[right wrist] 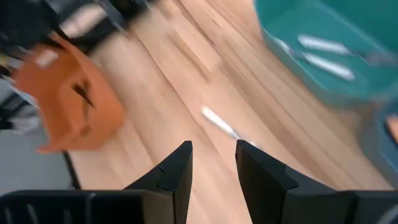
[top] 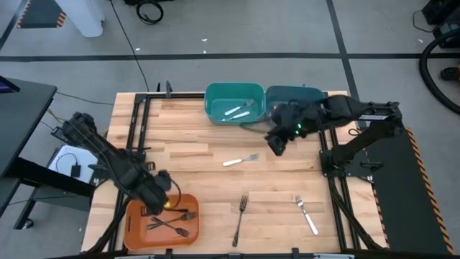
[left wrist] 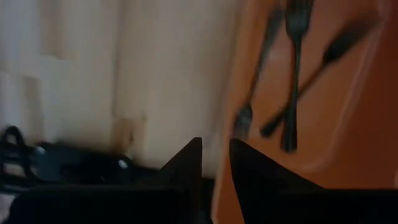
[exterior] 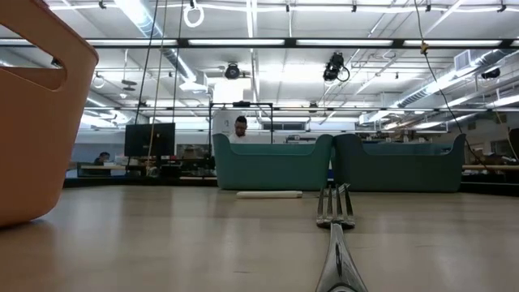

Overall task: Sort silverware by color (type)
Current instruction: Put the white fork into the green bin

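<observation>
Item: left gripper (top: 164,196), hovering at the rim of the orange bin (top: 136,229), fingers parted with a narrow gap showing between them in its wrist view, grasping nothing. Directly beneath and just ahead of it, black forks (top: 172,219) are lying crossed inside that bin.

Item: right gripper (right wrist: 213,163), hanging beside the near wall of the green bin (top: 215,108), fingers spread, empty. Ahead of and below it, the white-handled fork (top: 241,160) is lying on the table (top: 194,151), near but not touching.

Item: white-handled fork, long axis running roughly across the table, tines pointing toward the right arm's side, handle toward the left.

Item: dark fork (top: 240,218), well apart from both grippers, long axis running near-to-far, tines pointing toward the bins.

Item: silver fork (top: 305,214), likewise well apart, tilted, tines toward the far edge.

Handling note, as judgement: the right gripper is probably heading for the white-handled fork; it should be turning its fingers crosswise to the handle, descending over mid-handle, and closing flat against the wood so the slim fork is not skidding aside.

Two pale utensils (top: 239,111) are resting in the green bin.
</observation>
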You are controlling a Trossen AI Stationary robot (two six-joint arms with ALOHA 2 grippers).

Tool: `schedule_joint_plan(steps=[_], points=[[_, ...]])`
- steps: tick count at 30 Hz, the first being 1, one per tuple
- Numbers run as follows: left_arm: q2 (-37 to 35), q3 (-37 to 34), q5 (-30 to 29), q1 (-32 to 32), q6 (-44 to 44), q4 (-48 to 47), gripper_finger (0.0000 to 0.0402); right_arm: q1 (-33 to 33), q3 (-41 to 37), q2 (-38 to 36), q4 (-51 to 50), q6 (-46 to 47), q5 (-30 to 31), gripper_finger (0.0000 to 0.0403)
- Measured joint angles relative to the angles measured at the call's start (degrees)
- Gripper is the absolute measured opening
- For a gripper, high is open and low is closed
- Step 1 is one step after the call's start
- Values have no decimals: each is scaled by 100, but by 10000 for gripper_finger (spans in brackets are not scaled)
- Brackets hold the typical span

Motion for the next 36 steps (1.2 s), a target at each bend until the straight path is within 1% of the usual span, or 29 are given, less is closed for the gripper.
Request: schedule_joint_plan(steps=[3, 6, 9, 12, 15, 18, 22, 25, 29, 36], points=[[-357, 0, -463, 283, -64, 1, 91, 383, 0, -36, -703, 602, 305, 130], [-629, 0, -998, 596, -125, 18, 91, 765, 0, -8, -1364, 1423, 465, 130], [-822, 0, -1521, 950, -144, 217, 91, 1191, -54, 86, -1867, 2388, 473, 130], [-884, 0, -1848, 1340, -108, 647, 91, 1640, -310, 153, -1992, 3232, 356, 131], [-887, 0, -1885, 1723, 44, 1124, 91, 2029, -645, 235, -1980, 4046, -26, 130], [-876, 0, -1889, 2034, 486, 1687, 91, 2364, -1001, 363, -1969, 4848, -323, 130], [-876, 0, -1887, 2338, 1125, 2546, 91, 2761, -1443, 572, -1901, 5610, -870, 131], [-876, 0, -1889, 2441, 1505, 3044, 91, 3053, -1735, 727, -1631, 5954, -1219, 130], [-876, 0, -1885, 2506, 1702, 3414, 91, 3387, -2089, 949, -1090, 6259, -1403, 130], [-876, 0, -1885, 2571, 1703, 3477, 91, 3635, -2717, 1255, -394, 6302, -1499, 130]])
